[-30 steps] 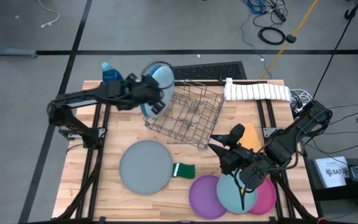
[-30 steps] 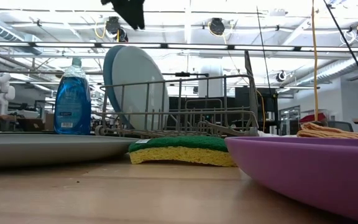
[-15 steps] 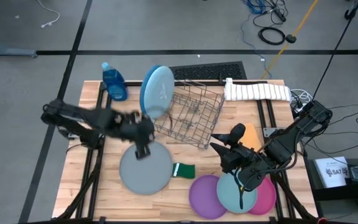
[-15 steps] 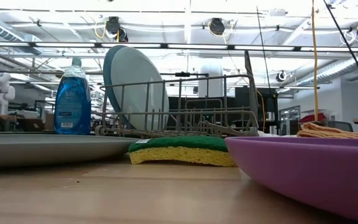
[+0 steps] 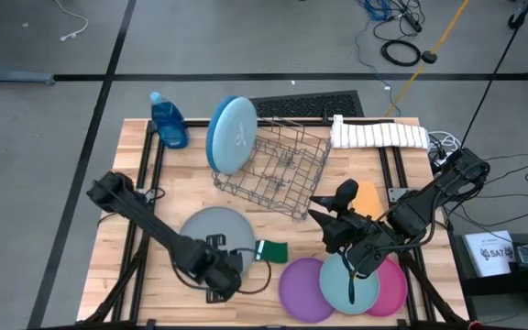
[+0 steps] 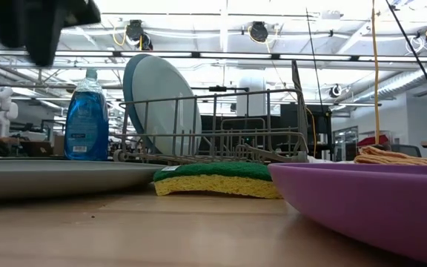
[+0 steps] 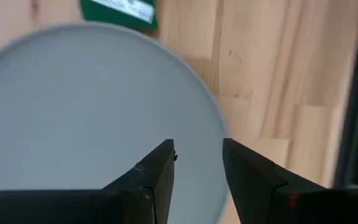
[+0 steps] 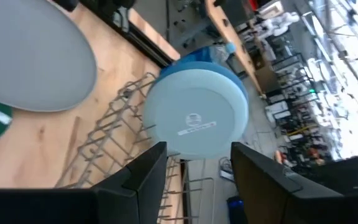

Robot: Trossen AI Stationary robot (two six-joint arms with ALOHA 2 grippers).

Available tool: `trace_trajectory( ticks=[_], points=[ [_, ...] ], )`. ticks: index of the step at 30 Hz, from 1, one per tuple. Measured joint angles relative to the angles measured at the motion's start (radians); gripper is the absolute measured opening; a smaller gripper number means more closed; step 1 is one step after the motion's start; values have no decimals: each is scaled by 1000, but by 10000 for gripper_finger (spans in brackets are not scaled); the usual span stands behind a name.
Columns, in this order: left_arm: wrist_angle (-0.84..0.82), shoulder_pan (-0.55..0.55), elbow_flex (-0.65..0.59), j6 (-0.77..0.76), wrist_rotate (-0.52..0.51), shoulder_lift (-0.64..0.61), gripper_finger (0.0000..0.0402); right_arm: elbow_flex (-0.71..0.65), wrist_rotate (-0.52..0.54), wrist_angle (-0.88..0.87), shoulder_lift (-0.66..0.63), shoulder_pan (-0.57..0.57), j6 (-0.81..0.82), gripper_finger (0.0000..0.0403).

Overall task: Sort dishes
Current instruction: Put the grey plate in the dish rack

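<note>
Approach should bring the left gripper squarely down over the near rim of the grey plate, beside the sponge, fingers slightly apart and empty, while the right gripper waits by the near right corner of the dish rack, fingers apart, empty.

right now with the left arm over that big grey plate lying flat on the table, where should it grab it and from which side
Take the big grey plate by its rim, on the front edge where the left gripper hovers, open. It lies flat on the wood, so only the thin edge offers a hold: one finger must slip under the lip, one above. Avoid the side by the green sponge, which sits close against the rim.
</note>
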Motion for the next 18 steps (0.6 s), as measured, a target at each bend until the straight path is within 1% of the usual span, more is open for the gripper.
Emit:
trace_trajectory(
  ticks=[3,6,10,12,15,18],
  points=[
    [8,-22,0,0,1,63,138,0,-4,0,0,0,4,171],
    [57,-40,-1,1,12,115,138,0,-5,0,0,0,11,171],
    [155,-61,-1,1,42,153,138,0,-6,1,0,0,12,171],
    [191,-70,-1,1,47,161,140,0,-25,1,0,0,12,171],
    [187,-78,0,-25,28,181,150,0,-29,1,0,0,12,171],
    [155,-77,-1,-67,17,207,168,0,-29,2,0,0,12,171]
  ],
)
